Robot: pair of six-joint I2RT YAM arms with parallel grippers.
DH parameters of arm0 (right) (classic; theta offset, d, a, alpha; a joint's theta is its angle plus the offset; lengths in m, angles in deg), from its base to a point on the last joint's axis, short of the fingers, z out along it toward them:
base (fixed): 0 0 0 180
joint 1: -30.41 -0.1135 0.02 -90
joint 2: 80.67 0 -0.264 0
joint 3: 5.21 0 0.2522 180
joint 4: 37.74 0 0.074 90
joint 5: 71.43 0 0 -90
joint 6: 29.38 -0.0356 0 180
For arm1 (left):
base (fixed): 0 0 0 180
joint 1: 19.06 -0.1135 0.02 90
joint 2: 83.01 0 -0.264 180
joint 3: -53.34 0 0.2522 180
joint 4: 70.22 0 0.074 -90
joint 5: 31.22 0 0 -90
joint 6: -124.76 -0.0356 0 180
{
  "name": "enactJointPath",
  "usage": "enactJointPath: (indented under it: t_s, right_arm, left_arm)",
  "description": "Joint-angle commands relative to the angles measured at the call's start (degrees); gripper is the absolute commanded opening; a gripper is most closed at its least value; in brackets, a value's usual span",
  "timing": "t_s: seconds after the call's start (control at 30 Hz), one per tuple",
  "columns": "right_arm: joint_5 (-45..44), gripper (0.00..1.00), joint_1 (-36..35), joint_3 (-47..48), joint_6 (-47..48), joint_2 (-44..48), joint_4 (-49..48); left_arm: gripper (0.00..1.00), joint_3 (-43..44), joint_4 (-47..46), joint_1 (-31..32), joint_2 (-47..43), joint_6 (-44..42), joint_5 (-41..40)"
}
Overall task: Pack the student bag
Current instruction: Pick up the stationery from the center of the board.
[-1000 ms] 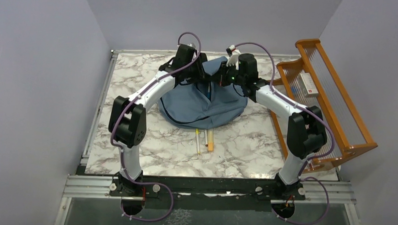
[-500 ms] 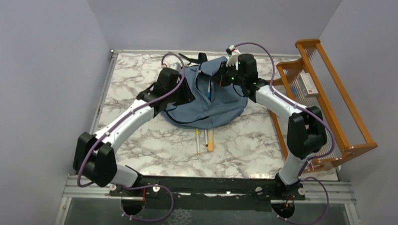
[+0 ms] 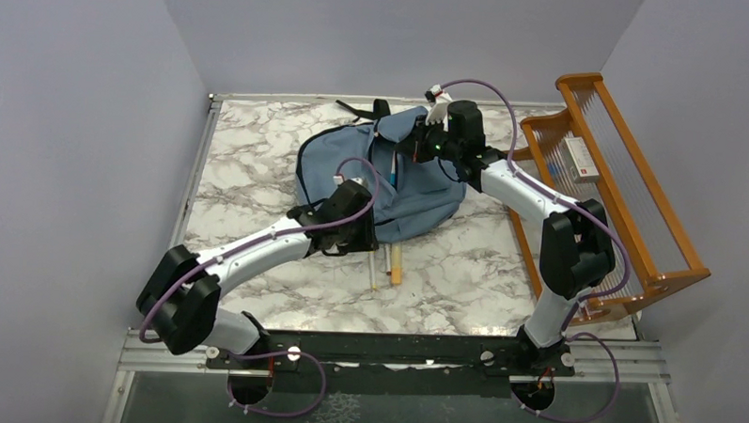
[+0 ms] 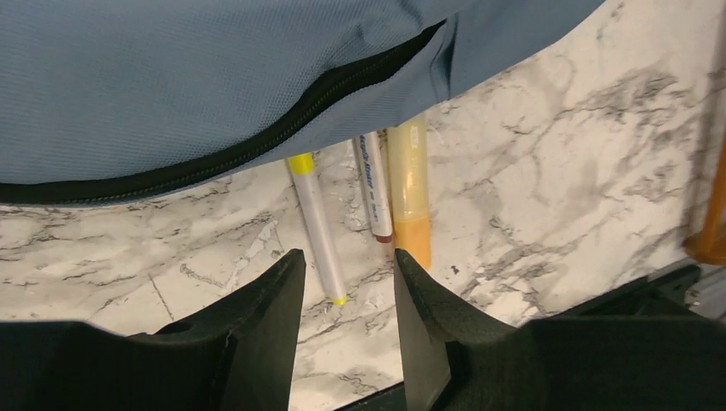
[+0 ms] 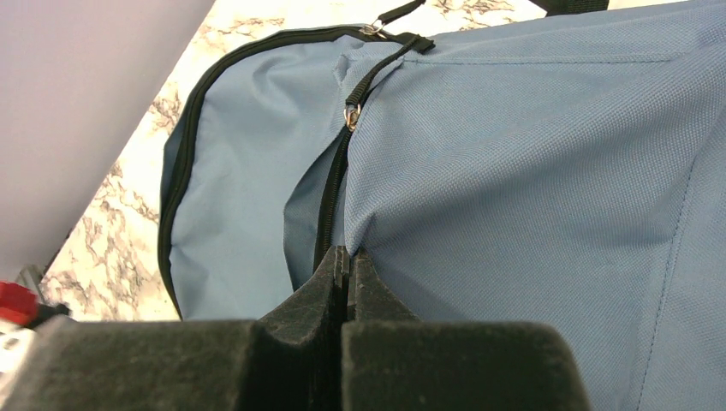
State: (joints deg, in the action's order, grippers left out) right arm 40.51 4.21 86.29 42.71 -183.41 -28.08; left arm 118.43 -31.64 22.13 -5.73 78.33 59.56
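The student bag (image 3: 418,190) is a dusty-blue backpack lying at the back middle of the table, its black zipper (image 5: 330,201) partly undone. My right gripper (image 3: 414,145) is shut on the fabric edge beside that zipper (image 5: 347,253) and holds it up. My left gripper (image 3: 366,241) hovers low at the bag's near edge, open and holding nothing (image 4: 347,257). Just ahead of its fingertips lie a white marker with a yellow cap (image 4: 317,224), a white marker with a red end (image 4: 374,193) and an orange tube (image 4: 411,193). Their far ends are tucked under the bag (image 4: 214,77).
An orange wooden rack (image 3: 634,197) stands along the right edge of the table with a white box (image 3: 581,158) in it. Black straps (image 3: 360,108) trail off the bag's back. Purple walls close in the back and both sides.
My left arm has swung from the back of the bag down to its near edge, above the markers. The bag's left side has stayed as it was. The right gripper has kept still.
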Motion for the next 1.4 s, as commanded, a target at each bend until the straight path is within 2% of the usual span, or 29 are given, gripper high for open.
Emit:
enactJointPath:
  t_s: [0.0, 0.33, 0.93, 1.17, 1.37]
  right_arm:
    - [1.62, 0.00, -0.61, 1.79, 0.75, -0.02, -0.33]
    - [1.27, 0.00, -0.61, 0.68, 1.55, 0.34, -0.08]
    - [2.35, 0.00, -0.61, -0.26, 0.80, 0.35, -0.57]
    - [2.61, 0.01, -0.61, -0.13, 0.52, -0.08, -0.82]
    - [2.42, 0.00, -0.61, -0.22, 0.51, -0.18, -0.82]
  left_arm:
    - [0.43, 0.26, -0.05, 2.82, 4.57, 1.02, -6.22]
    - [0.40, 0.64, 0.40, 3.56, 9.39, 1.81, -6.88]
    - [0.38, 3.97, 2.18, 9.38, 18.83, 0.66, -12.80]
    - [0.25, 4.45, 4.64, 11.28, 20.28, -0.50, -15.26]
    - [0.19, 4.86, 4.94, 11.28, 19.40, -1.46, -16.76]
